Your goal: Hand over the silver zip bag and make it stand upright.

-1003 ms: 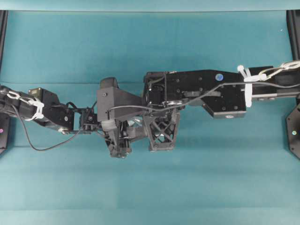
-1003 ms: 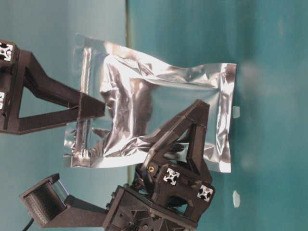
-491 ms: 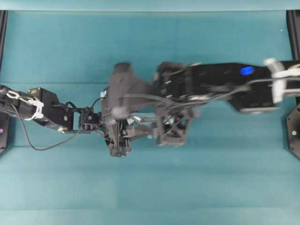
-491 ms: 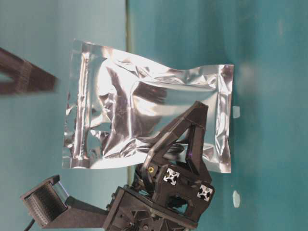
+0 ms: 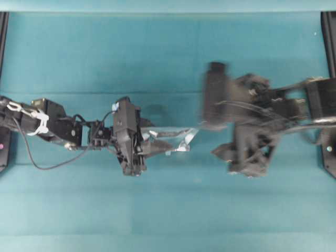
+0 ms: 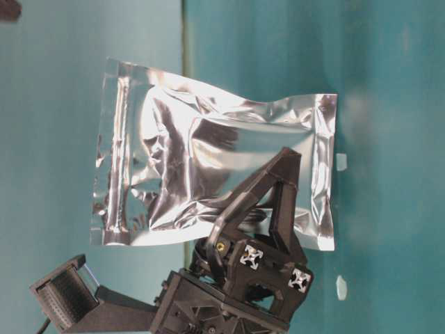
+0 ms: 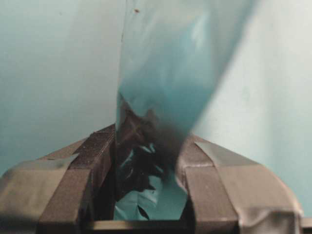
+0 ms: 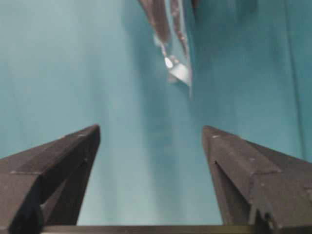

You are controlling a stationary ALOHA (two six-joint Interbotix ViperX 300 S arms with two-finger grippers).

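Left gripper (image 7: 146,165) | clamps silver zip bag (image 6: 208,174) | right gripper (image 8: 151,141) apart, empty

We see a teal table (image 5: 168,52) covered edge to edge by a smooth cloth-like surface, with faint straight creases running parallel to its far and near edges. At the far edge a lighter teal strip runs the full width. Dark frame posts (image 5: 4,31) stand at the far left and far right corners, and black arm mounts sit against the left and right edges. In the table-level view two tiny white specks (image 6: 341,287) lie directly on the surface, one just beyond the other; we cannot tell what they are. The rest of what shows is held above the surface, and we cannot tell whether any of it touches the surface
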